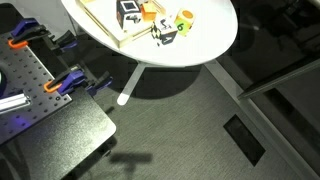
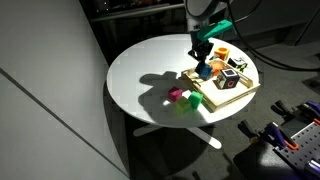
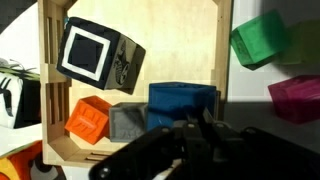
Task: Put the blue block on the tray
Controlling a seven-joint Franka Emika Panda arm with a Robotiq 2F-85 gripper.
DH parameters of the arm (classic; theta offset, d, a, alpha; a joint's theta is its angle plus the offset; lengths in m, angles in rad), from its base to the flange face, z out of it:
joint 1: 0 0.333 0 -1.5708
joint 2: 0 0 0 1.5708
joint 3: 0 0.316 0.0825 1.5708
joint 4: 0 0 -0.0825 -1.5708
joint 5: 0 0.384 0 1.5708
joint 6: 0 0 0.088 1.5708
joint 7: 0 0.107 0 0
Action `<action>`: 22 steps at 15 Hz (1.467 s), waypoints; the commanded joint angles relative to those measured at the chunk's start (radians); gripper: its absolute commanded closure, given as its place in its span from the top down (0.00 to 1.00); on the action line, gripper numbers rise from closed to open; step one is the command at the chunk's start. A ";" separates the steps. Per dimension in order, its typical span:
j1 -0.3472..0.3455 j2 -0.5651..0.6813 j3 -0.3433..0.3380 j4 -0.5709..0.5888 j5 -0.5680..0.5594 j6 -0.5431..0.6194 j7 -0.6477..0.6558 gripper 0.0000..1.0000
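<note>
In the wrist view your hand (image 3: pixel 190 135) is a dark blur along the bottom edge and hides the lower part of the blue block (image 3: pixel 182 100); you cannot tell how its jaws stand. The pink block (image 3: pixel 296 98) runs off the right edge. In an exterior view the top edge cuts the tray (image 1: pixel 100 20) and the table (image 1: pixel 215 30).

In my wrist view the blue block (image 3: pixel 183 103) shows at lower centre, a plain cube standing square, inside the tray (image 3: pixel 185 45) and close to its right-hand rim. Its bottom edge is hidden from me. The tray is pale wood, rectangular and flat, with a low raised rim, and fills the frame's left and centre.
</note>
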 commanded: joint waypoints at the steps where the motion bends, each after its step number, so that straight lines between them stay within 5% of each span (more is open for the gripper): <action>1: -0.033 -0.090 -0.007 -0.134 0.000 0.102 0.024 0.04; 6: -0.058 -0.149 -0.006 -0.247 0.003 0.250 0.008 0.10; 7: -0.060 -0.161 -0.005 -0.266 0.006 0.268 0.006 0.34; 9: -0.063 -0.189 0.002 -0.299 0.015 0.289 -0.003 0.37; 17: -0.063 -0.334 0.058 -0.378 0.065 0.245 -0.052 0.99; 22: -0.066 -0.393 0.098 -0.370 0.163 0.075 -0.126 1.00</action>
